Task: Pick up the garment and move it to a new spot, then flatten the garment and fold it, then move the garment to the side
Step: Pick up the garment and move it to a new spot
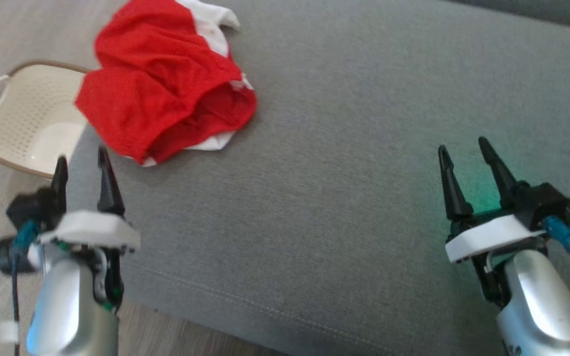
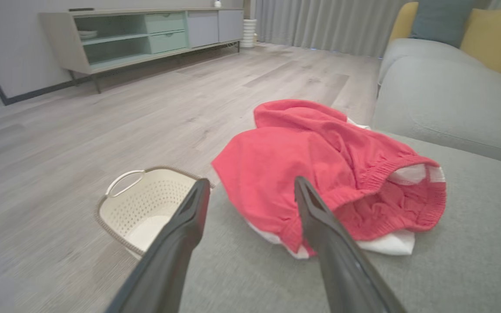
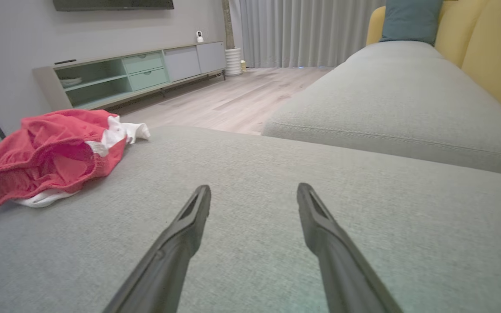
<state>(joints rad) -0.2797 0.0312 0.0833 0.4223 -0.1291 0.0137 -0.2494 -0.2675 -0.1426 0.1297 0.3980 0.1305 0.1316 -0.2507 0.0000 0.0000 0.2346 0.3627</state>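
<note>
The garment is lying crumpled at the left end of the grey sofa seat, red mesh bunched over white sleeve fabric, near a cream perforated basket standing on the pale wood floor. Its top is running off the head view's upper edge, and folds are hiding its outline. The left gripper and right gripper are hovering, each with its 2 fingers spread and gripping nothing.

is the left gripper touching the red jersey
Apart. In the head view, a strip of grey sofa cushion shows between the fingertips of the open left gripper and the near edge of the red jersey.
</note>
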